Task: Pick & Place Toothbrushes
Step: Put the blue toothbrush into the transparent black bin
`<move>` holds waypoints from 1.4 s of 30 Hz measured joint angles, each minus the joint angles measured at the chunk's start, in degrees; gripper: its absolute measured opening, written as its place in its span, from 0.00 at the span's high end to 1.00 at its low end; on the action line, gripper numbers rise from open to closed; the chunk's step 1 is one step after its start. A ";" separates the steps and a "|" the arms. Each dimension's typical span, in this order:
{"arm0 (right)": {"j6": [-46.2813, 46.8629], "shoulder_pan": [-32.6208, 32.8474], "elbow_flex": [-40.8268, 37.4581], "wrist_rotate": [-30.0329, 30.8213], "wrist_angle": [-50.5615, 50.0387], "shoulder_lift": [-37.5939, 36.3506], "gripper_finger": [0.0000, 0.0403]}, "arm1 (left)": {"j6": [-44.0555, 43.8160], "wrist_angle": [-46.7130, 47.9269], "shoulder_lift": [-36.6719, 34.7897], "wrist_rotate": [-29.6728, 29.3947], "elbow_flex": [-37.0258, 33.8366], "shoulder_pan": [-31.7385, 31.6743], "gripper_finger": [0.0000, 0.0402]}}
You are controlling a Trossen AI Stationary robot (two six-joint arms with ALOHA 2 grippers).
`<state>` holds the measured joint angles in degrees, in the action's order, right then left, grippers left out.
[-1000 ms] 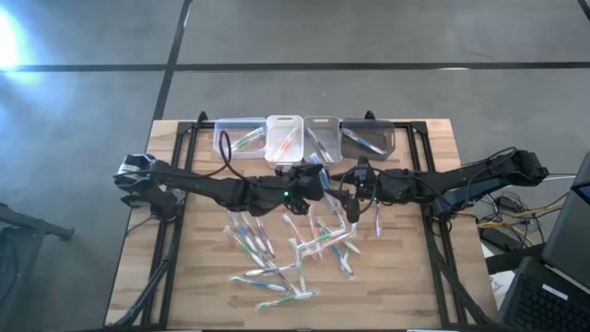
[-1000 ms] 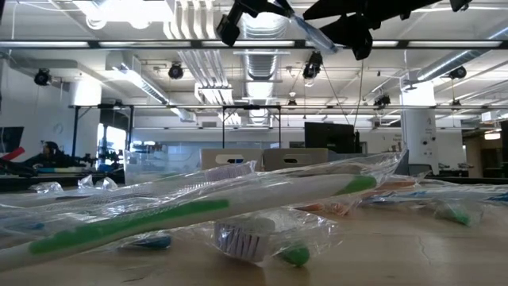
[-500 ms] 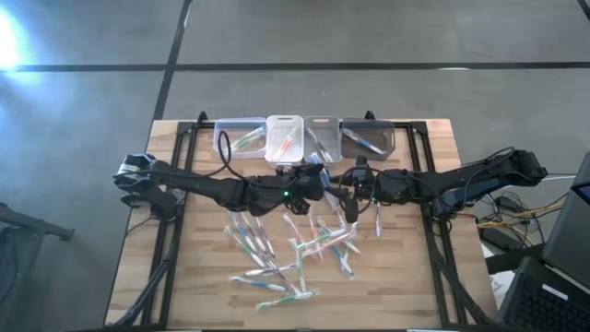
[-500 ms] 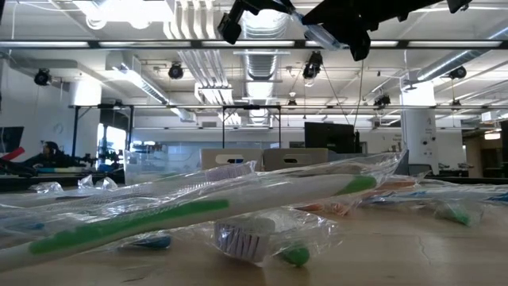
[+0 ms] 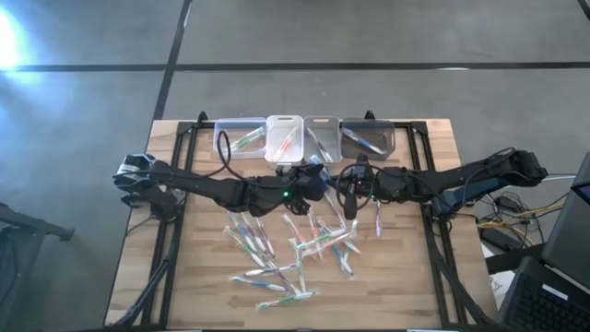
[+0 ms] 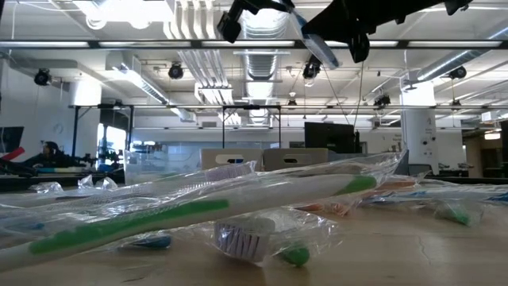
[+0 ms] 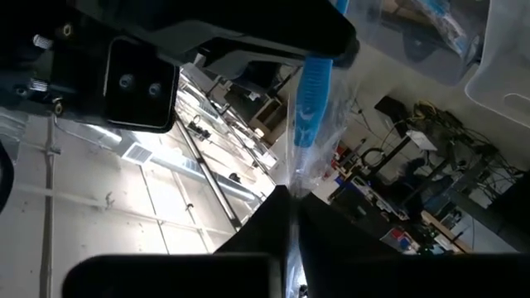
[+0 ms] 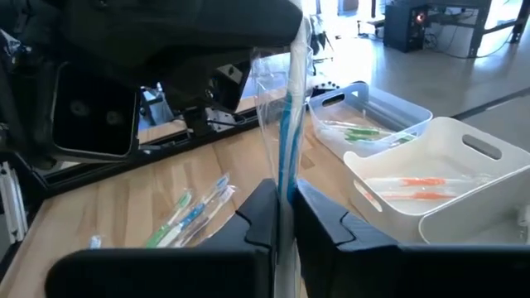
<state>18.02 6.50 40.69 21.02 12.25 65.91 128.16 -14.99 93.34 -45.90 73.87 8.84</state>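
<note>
Blue-handled toothbrush point(image 8: 286, 132) in a clear wrapper hangs in the air above the table's middle, gripped at both ends: left gripper point(image 5: 313, 181) is clamped on one end, right gripper point(image 5: 345, 184) on the other. Its long axis runs between the two grippers, sloping in the low view. Loose toothbrushes point(image 5: 286, 249) lie scattered on the wooden table point(image 5: 415, 277). No legible writing.

A wooden counter point(image 5: 203, 267) stands on a grey concrete floor point(image 5: 369, 37), under ceiling ducts point(image 6: 194, 71) and bright lights point(image 6: 127, 9).
</note>
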 joint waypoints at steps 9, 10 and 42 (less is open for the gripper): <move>-1.10 -0.35 0.00 -0.26 0.38 0.00 0.95 | -17.72 -0.01 0.00 0.52 0.02 0.00 0.77; -1.43 -0.35 0.00 -0.21 0.39 0.00 0.95 | -19.54 0.03 0.00 0.33 0.02 0.00 0.75; -3.80 -1.60 0.04 3.17 -1.78 -0.22 0.95 | -113.10 35.96 -10.87 3.63 -0.65 1.86 0.58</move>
<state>14.22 4.90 40.73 24.19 10.47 65.69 15.06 20.96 82.47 -42.27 73.21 10.71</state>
